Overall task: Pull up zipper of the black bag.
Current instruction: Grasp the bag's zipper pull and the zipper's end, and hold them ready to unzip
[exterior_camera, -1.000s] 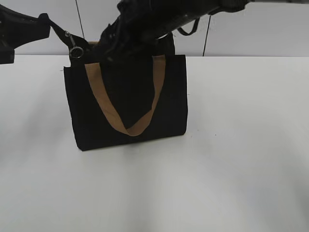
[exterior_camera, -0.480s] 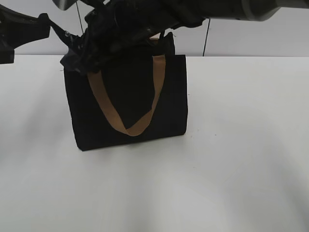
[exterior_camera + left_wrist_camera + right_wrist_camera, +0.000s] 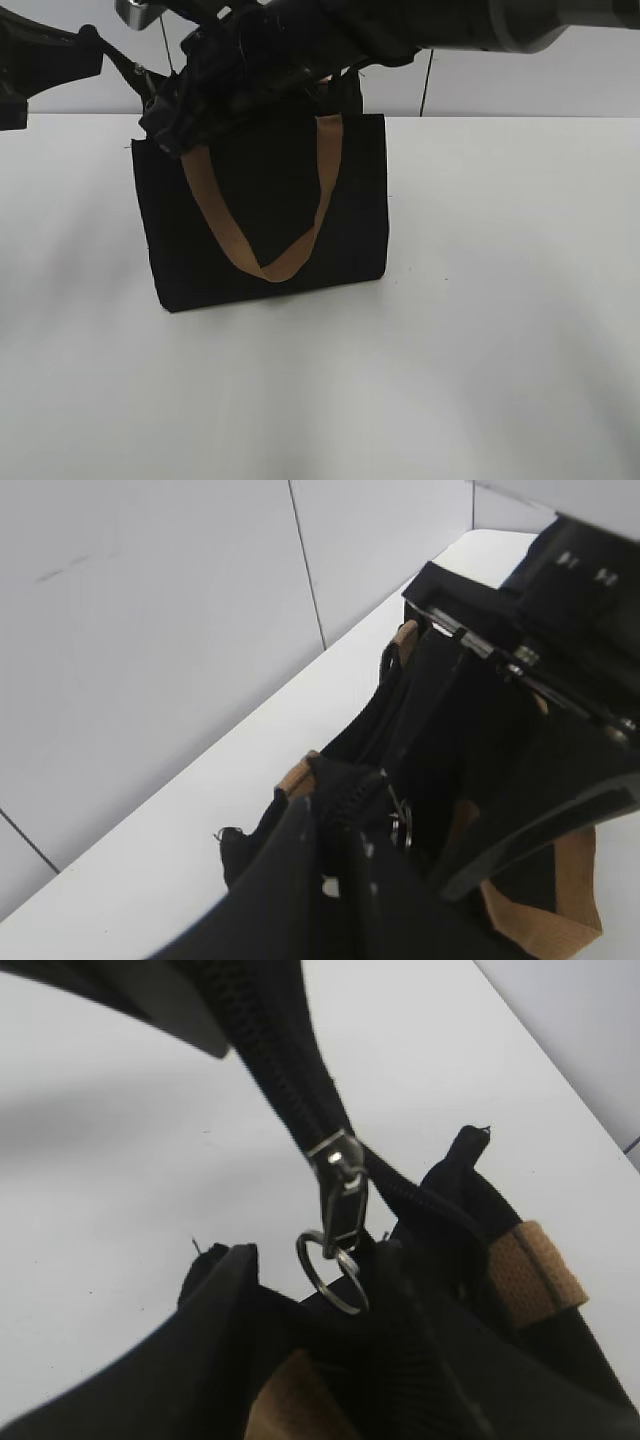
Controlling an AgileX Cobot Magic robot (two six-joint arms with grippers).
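Left fingers (image 3: 335, 875) clamp zip-tape end, tensioning black bag (image 3: 265, 215) on worktop (image 3: 480, 330). Right fingers (image 3: 300, 1290) straddle zipper (image 3: 338, 1195) ring, probably not closed; grip state unclear.

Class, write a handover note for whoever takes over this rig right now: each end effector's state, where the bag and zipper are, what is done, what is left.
Left end effector: shut on the end of the bag's zip line, holding it taut.
Right end effector: open, fingers either side of the zipper's ring, not gripping.
Bag: upright on the table.
Zipper: at the bag's top corner nearest the left arm.
Done: line tensioned, right arm in place.
Left: probably close on the ring, then draw the zipper along the line.
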